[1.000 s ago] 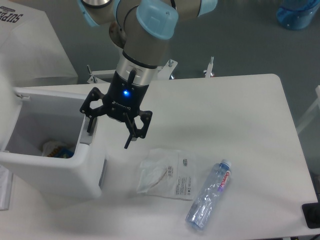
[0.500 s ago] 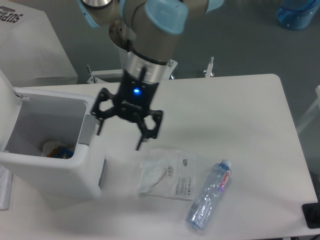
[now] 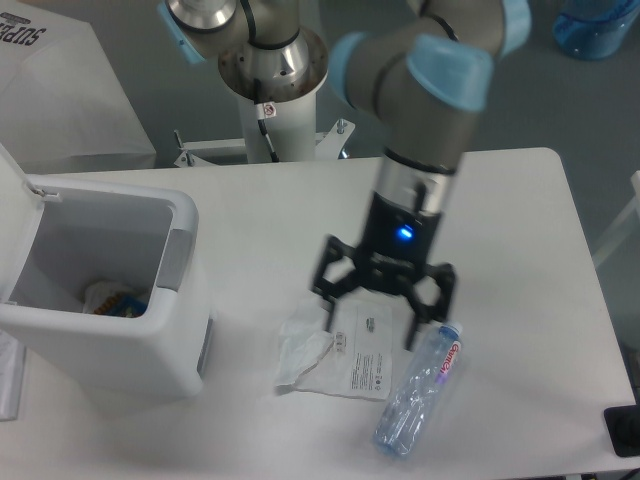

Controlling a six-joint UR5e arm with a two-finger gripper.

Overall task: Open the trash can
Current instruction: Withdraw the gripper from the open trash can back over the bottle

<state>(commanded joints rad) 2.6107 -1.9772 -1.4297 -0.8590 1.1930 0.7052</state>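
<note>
The trash can (image 3: pixel 178 355) is a large white boxy bin at the table's left side. Its lid (image 3: pixel 12 215) stands swung up at the far left, so the inside shows, with some coloured rubbish (image 3: pixel 112 298) at the bottom. A grey tab (image 3: pixel 177 257) lies on the bin's right rim. My gripper (image 3: pixel 369 328) hangs well to the right of the bin, over the middle of the table. It is open, its black fingers spread wide above a clear plastic bag, with nothing between them.
A clear plastic bag (image 3: pixel 335 358) with a printed label lies under the gripper. An empty plastic bottle (image 3: pixel 417 390) lies just right of it. The arm's base (image 3: pixel 272 75) stands behind the table. A black object (image 3: pixel 625 430) sits at the right edge.
The gripper has swung away from the bin's right rim, moving right and toward the front, and now hangs over the plastic bag. The bin stays open.
</note>
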